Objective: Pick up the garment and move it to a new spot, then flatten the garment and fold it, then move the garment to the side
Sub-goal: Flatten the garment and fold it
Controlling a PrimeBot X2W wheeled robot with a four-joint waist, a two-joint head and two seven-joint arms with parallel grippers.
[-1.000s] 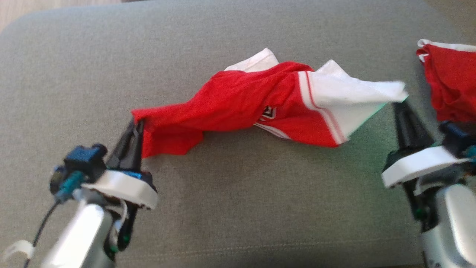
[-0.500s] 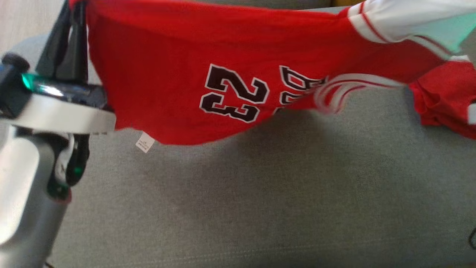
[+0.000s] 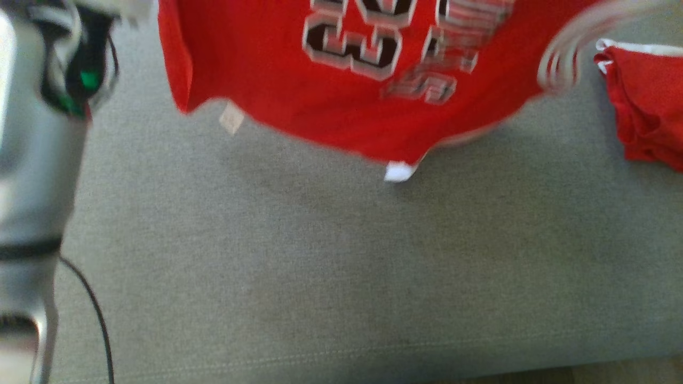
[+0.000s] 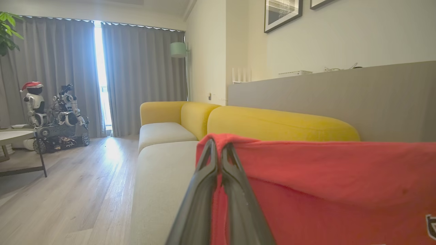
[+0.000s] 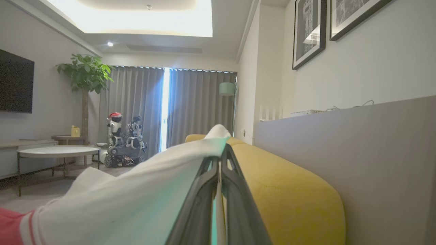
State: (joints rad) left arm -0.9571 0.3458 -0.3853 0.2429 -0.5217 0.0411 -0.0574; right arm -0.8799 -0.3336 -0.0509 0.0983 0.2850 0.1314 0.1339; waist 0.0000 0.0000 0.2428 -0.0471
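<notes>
So the grey sofa cushion [image 3: 341, 277] doesn't carry the red jersey [image 3: 341, 96] anymore. A second ago it lay bunched there; now it hangs stretched above, number facing the head camera and blurry from the swing. The left gripper [image 4: 219, 146] is pinched shut on a red corner and the right gripper [image 5: 221, 153] is clamped on the white sleeve. The other sleeve's white end [image 3: 399, 172] dangles lowest. I'd say the pick-up's done and relocating it comes next.
</notes>
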